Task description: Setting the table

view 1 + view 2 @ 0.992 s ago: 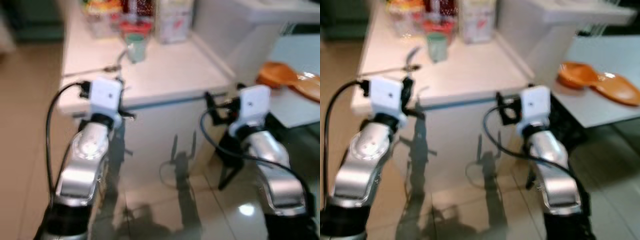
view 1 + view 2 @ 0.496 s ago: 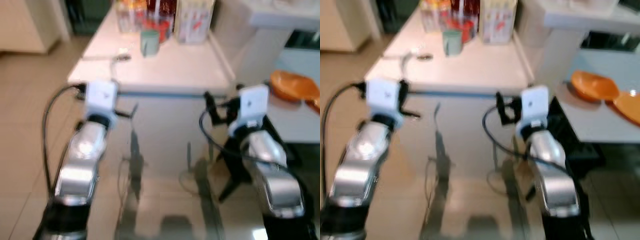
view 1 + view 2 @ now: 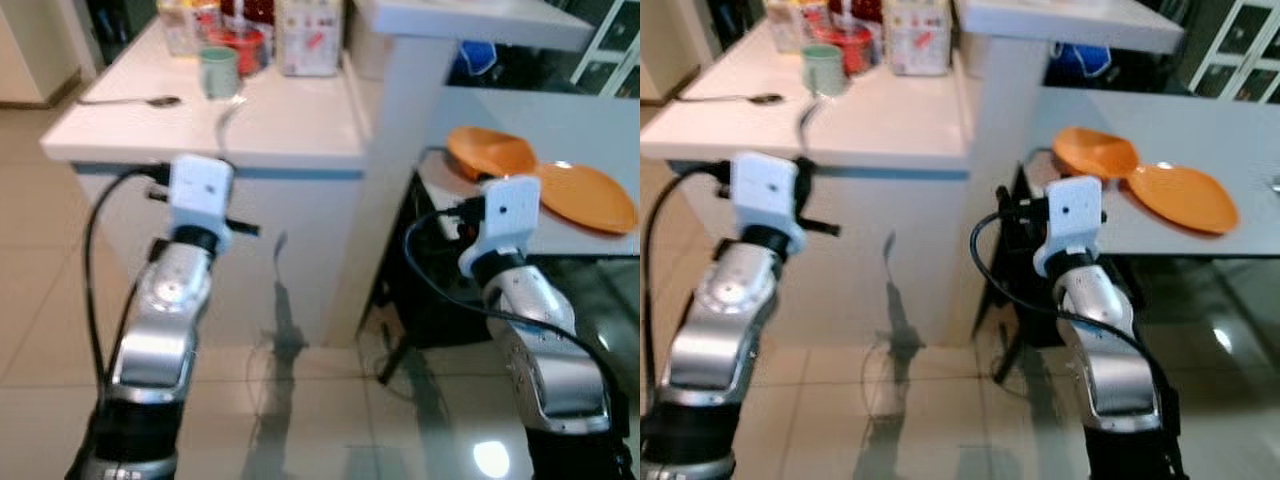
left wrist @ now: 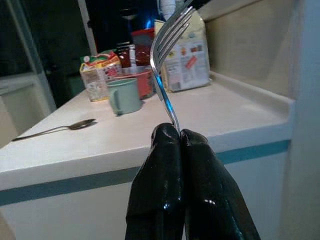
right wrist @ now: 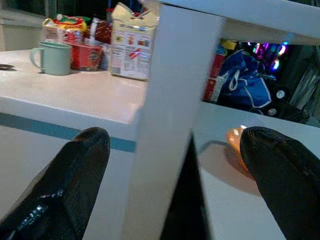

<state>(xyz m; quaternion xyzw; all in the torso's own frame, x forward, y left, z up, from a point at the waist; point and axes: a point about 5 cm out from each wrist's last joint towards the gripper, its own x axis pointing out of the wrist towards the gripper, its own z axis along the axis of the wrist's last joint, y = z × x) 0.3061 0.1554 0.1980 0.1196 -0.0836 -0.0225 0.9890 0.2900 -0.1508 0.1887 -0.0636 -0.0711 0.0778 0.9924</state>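
The left gripper (image 4: 180, 137) pinches a fork (image 4: 167, 55) low on its handle — light, stiff, slippery steel, likely to pivot. The right gripper (image 5: 175, 165) is spread, empty.

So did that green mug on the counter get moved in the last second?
No. The green mug sits just in front of the red container, left of the carton, as before; only the camera swung.
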